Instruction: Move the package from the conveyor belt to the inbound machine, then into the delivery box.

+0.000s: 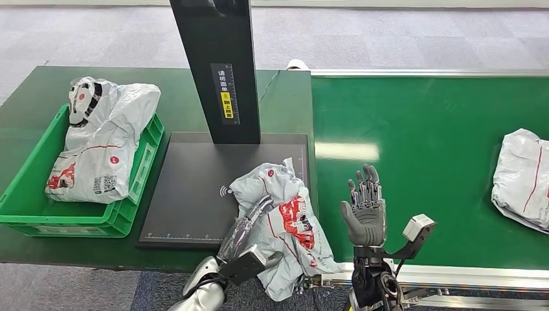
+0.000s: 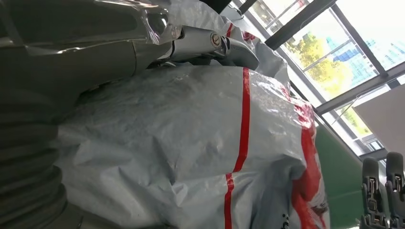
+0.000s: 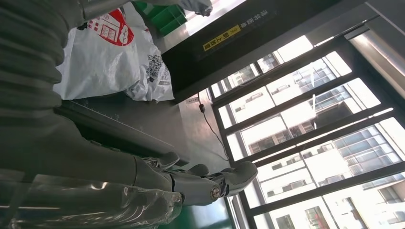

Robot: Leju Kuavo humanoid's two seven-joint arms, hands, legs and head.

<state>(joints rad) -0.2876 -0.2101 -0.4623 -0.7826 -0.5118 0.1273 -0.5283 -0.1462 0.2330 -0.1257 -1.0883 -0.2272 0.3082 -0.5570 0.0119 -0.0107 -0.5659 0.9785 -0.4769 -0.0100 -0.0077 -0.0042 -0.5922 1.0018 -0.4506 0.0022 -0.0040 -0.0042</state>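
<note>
We have an open hand on the package [image 1: 285, 220] at the scanner's edge.
Our left hand [image 1: 254, 217] rests open on the grey package, which lies across the near right corner of the black scanner plate [image 1: 188, 188] and hangs past the table edge. Our right hand [image 1: 364, 206] stands upright over the green belt [image 1: 421, 129], fingers apart, holding nothing. Another package [image 1: 97, 142] fills the green box [image 1: 145, 159]; a third [image 1: 521, 178] lies far right on the belt.

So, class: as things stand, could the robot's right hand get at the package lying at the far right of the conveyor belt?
Probably yes. The right hand is open, holding nothing, and bare green conveyor belt lies between it and that package. Whether the arm stretches far enough is uncertain.
</note>
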